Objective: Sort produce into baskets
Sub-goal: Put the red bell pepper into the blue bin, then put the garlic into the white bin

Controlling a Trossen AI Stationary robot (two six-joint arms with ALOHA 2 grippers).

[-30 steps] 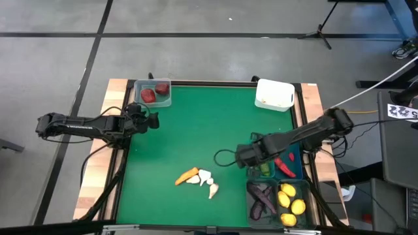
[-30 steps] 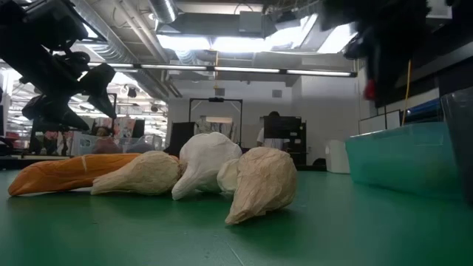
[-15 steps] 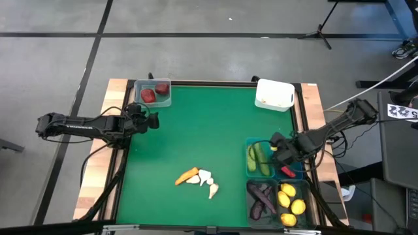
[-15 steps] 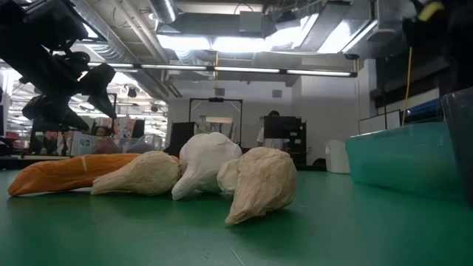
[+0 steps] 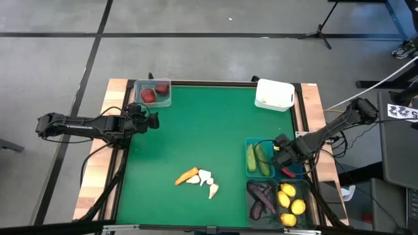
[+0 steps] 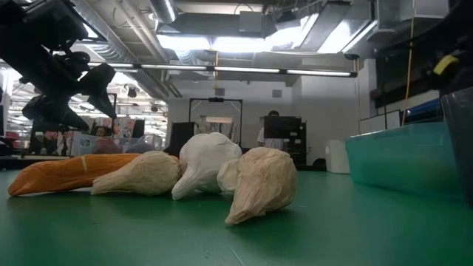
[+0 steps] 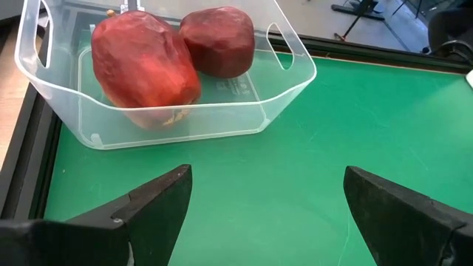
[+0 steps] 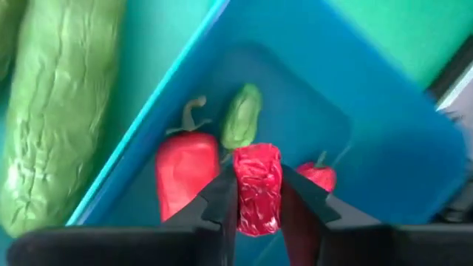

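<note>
Over the blue basket [image 8: 384,148] at the table's right edge, the right gripper [image 8: 257,193] pinches a red pepper [image 8: 257,188], with two more peppers [image 8: 185,174] just below it. Step in hand: dropping it; next calls for opening the fingers. Left gripper [image 7: 262,199] waits spread wide before the clear basket [image 7: 185,111].

Green mat [image 5: 202,130]; clear bin [image 5: 153,93] with dark red fruits [image 7: 177,55]; white bin [image 5: 273,94]; blue bin [image 8: 384,140] with red peppers [image 8: 185,174]; orange carrot [image 5: 187,175]; white garlic [image 5: 208,182]; yellow lemons [image 5: 290,203]; green cucumbers [image 5: 257,158]; purple eggplants [image 5: 261,199].
</note>
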